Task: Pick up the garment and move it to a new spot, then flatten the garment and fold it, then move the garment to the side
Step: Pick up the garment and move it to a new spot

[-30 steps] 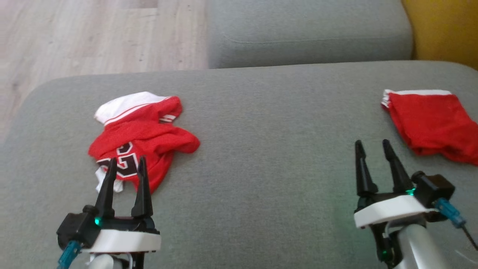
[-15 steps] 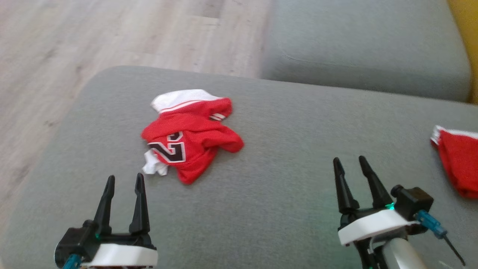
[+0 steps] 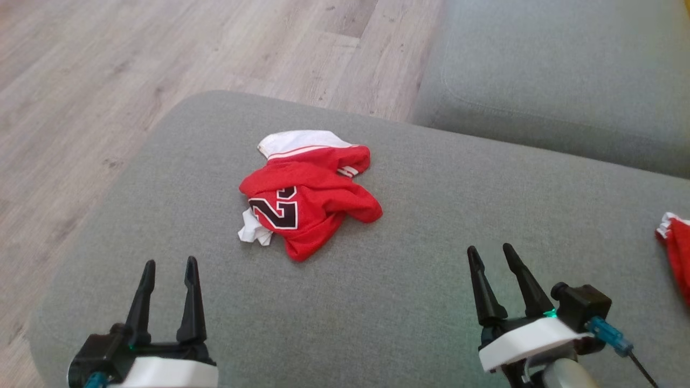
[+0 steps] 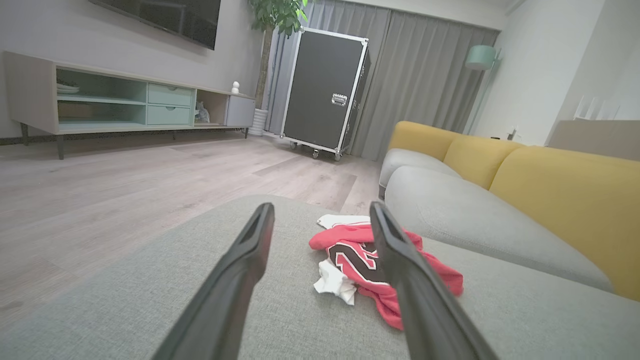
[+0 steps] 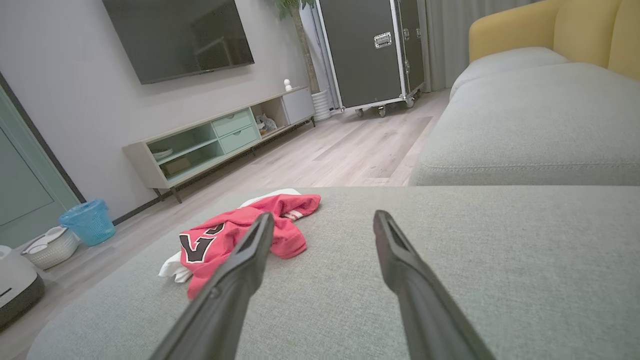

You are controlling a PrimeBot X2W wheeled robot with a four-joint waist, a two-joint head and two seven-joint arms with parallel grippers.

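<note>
Right of the right gripper (image 3: 489,248), a red cloth (image 3: 676,253) is cut off. The garment (image 3: 310,196) lies ahead of the left gripper (image 3: 170,261); both hover, fingers spread wide, empty.

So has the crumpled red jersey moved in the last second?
No. The red jersey keeps its shape and its gap to the grey cushion's far edge; the head camera turned, sliding the whole picture.

I count two red clothes: one crumpled jersey (image 3: 310,194) with a number on it, and one more red piece (image 3: 676,253) at the far right edge. I have two grippers, the left gripper (image 3: 170,262) and the right gripper (image 3: 489,248), each with two dark fingers (image 3: 142,302). I also see one TV (image 5: 180,40), one black case (image 4: 325,90) and one blue basket (image 5: 89,222).
</note>
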